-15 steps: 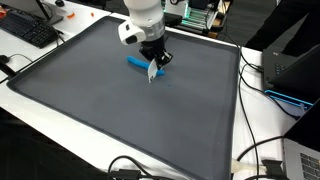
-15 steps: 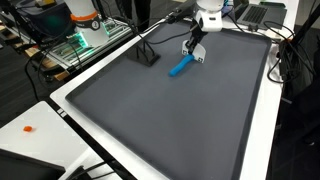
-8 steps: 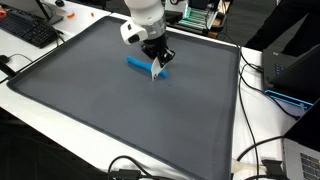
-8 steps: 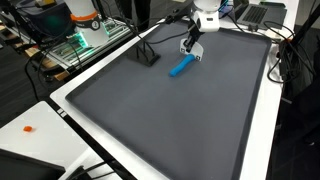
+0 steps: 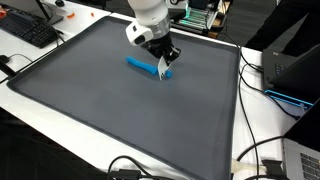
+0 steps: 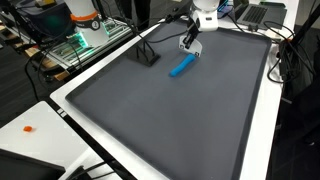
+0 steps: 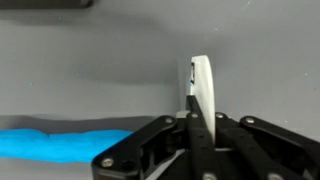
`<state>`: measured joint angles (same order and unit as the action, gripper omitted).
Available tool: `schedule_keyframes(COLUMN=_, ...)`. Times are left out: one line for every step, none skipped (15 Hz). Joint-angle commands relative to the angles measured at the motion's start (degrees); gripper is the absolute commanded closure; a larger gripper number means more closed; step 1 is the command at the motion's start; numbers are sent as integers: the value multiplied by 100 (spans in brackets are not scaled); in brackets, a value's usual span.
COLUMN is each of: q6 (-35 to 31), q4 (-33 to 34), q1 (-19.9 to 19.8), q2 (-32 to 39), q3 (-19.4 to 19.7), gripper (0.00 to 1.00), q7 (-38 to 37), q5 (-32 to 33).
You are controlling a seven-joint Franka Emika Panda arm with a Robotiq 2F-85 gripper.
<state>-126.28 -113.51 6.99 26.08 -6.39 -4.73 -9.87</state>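
Note:
My gripper (image 5: pixel 163 60) is shut on a thin white flat piece (image 5: pixel 162 69) and holds it upright just above the dark grey mat (image 5: pixel 110 110). A blue elongated object (image 5: pixel 141 64) lies flat on the mat right beside the gripper. In an exterior view the gripper (image 6: pixel 190 39) hangs a little beyond the blue object (image 6: pixel 181 67). In the wrist view the white piece (image 7: pixel 201 88) sticks up between the black fingers of the gripper (image 7: pixel 199 118), and the blue object (image 7: pixel 60 143) lies at the lower left.
A black stand (image 6: pixel 147 55) sits on the mat near the blue object. A keyboard (image 5: pixel 30 30) lies off the mat's far corner. A laptop (image 5: pixel 290 68) and cables (image 5: pixel 255 150) lie along one side. Equipment racks (image 6: pixel 85 35) stand beyond the mat's edge.
My gripper has carried the white piece a short way sideways near the blue object. The blue object has not moved.

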Motion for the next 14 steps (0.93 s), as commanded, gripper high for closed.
schedule_keyframes(q6=154, q4=-172, q1=-90, q2=-199, q3=-69, gripper=99, q7=180, q5=-144)
schedule_keyframes(q6=164, q4=-173, q1=-95, q2=-251, q3=-49, gripper=99, q7=167, q5=-121)
schedule_keyframes(q6=166, q4=-173, q1=-102, q2=-295, q3=-38, gripper=99, q7=172, q5=-107)
schedule_keyframes(q6=162, q4=-174, q1=-104, q2=-353, q3=-13, gripper=99, q7=143, q5=-70)
schedule_keyframes(q6=150, q4=-174, q1=-112, q2=-409, q3=8, gripper=99, q7=128, q5=-47)
schedule_keyframes(q6=143, q4=-170, q1=-118, q2=-469, q3=38, gripper=99, q7=102, q5=-9)
schedule_keyframes(q6=122, q4=-178, q1=-130, q2=-526, q3=55, gripper=99, q7=100, q5=6)
schedule_keyframes(q6=113, q4=-178, q1=-135, q2=-579, q3=86, gripper=99, q7=72, q5=42)
schedule_keyframes(q6=113, q4=-176, q1=-142, q2=-631, q3=115, gripper=99, q7=51, q5=70)
schedule_keyframes(q6=104, q4=-178, q1=-147, q2=-680, q3=156, gripper=99, q7=24, q5=118)
schedule_keyframes(q6=87, q4=-184, q1=-145, q2=-721, q3=196, gripper=99, q7=-15, q5=175)
schedule_keyframes(q6=65, q4=-191, q1=-138, q2=-748, q3=247, gripper=99, q7=-64, q5=260)
schedule_keyframes(q6=53, q4=-195, q1=-143, q2=-764, q3=279, gripper=99, q7=-69, q5=301)
schedule_keyframes(q6=36, q4=-199, q1=-143, q2=-756, q3=313, gripper=99, q7=-79, q5=362)
